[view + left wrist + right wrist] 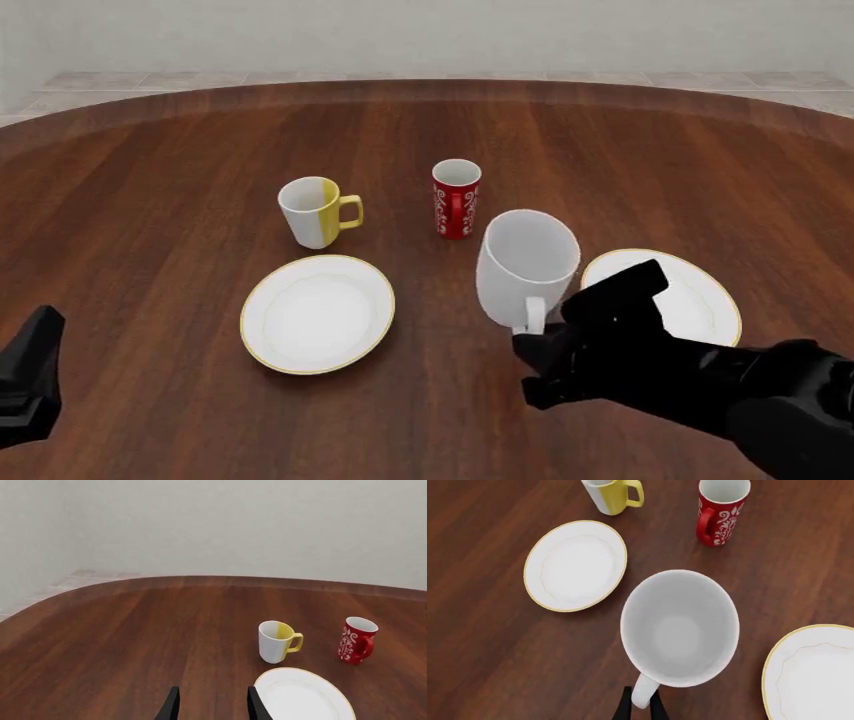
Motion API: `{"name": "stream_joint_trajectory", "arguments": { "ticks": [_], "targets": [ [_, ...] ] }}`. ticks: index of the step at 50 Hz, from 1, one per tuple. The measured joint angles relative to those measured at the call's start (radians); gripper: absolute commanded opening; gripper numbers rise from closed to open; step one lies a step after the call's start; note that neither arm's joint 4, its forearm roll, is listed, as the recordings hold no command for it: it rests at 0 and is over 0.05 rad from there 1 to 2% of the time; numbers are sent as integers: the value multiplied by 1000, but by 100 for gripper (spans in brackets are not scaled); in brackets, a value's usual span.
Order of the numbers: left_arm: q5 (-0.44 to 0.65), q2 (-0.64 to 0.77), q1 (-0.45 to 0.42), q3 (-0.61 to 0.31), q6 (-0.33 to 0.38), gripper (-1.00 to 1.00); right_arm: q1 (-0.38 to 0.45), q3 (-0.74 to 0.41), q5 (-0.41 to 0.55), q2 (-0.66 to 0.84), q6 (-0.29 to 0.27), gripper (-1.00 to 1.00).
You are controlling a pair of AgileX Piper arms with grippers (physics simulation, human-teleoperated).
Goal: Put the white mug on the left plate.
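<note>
Right gripper point(640, 705): my fingers are pinched on the loop handle of the white mug point(529, 268); I hold it by that handle alone.
Mug position: it hangs above the wood between the two plates, nearer the right plate point(694, 292), well apart from the left plate point(318, 312).
Mug axis: its long axis stands close to upright, tipped a little; the mouth faces up and slightly toward my own side.
Mug handle: it points back toward my right arm, on the near side of the body.
Mug contents: the right wrist view looks straight into it, and I see bare white walls and floor.
Left plate: flat on the table point(160, 160), its white face showing only its thin gold rim.
Right plate: likewise plain, partly hidden behind my right arm.
Yellow-handled mug point(316, 211): upright beyond the left plate, handle to the right.
Red patterned mug point(455, 199): upright, just beyond the white mug.
Left gripper point(212, 705): my fingers are spread apart, gripping nothing, low at the near left.
</note>
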Motion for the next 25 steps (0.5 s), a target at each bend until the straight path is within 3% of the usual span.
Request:
{"name": "stream_joint_trajectory", "arguments": {
  "ticks": [25],
  "targets": [
    [-12,6,-2,0,-7,100,125,-141,62,35,-12,-100]
  ]
}}
